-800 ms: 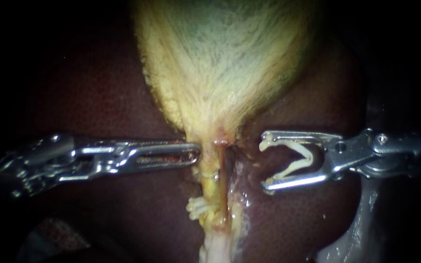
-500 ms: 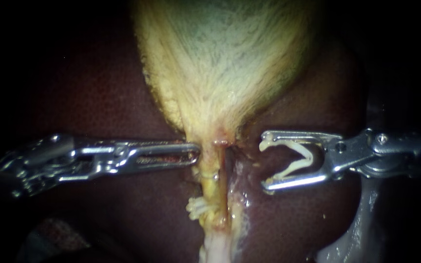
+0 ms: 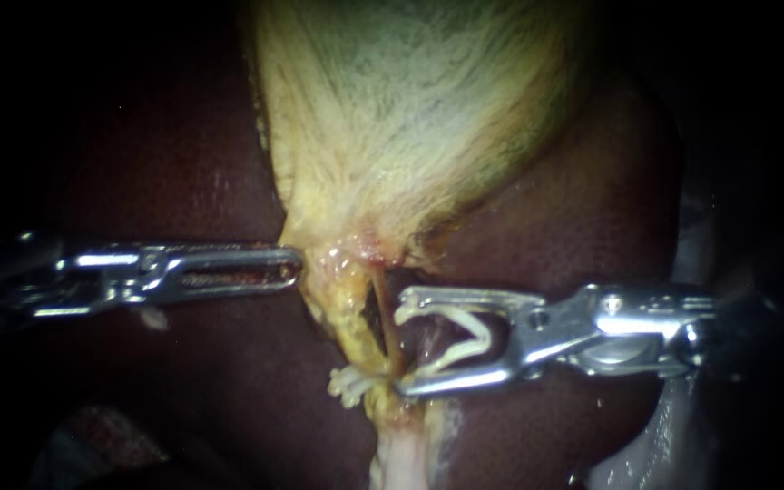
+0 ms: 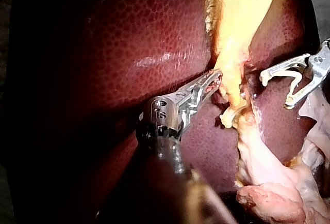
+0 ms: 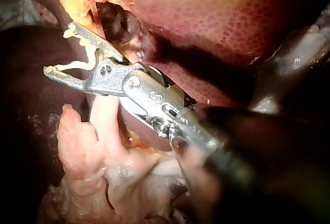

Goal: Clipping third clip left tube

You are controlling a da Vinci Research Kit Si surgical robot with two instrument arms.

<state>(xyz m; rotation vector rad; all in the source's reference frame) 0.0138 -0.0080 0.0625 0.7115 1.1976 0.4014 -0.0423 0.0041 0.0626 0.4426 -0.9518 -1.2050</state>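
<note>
Where the gallbladder (image 3: 410, 118) narrows to its neck at frame centre of the endoscope view, the left instrument (image 3: 297, 268) reaches in level from the left edge. Its claw is closed flat, tip nipped onto the yellow rim of the neck, which tents toward it. Left wrist view agrees: claw tip (image 4: 217, 75) is buried in the yellow edge of the gallbladder (image 4: 242, 7).

Right instrument (image 3: 401, 349) enters from the right edge, lower centre-right. Claw spread wide, holding nothing but the open clip (image 3: 483, 331) seated inside it, a pale V with its mouth facing left.

Tube (image 3: 383, 318): thin, reddish, running down and slightly right from the neck. A dark slit separates it from the thicker yellow strand (image 3: 347, 318) on its left. The tube lies right at the mouth of the open claw, level with the two tips. Cannot tell whether it is inside the clip or just ahead of it. The right wrist view (image 5: 56, 48) does not settle it either.

Closed clip (image 3: 351, 386): white, below the slit, on the lower end of the yellow strand, just left of the lower claw tip.

Dark red liver (image 3: 573, 227) lies behind everything. Pale tissue (image 3: 401, 454) trails to the bottom edge.
</note>
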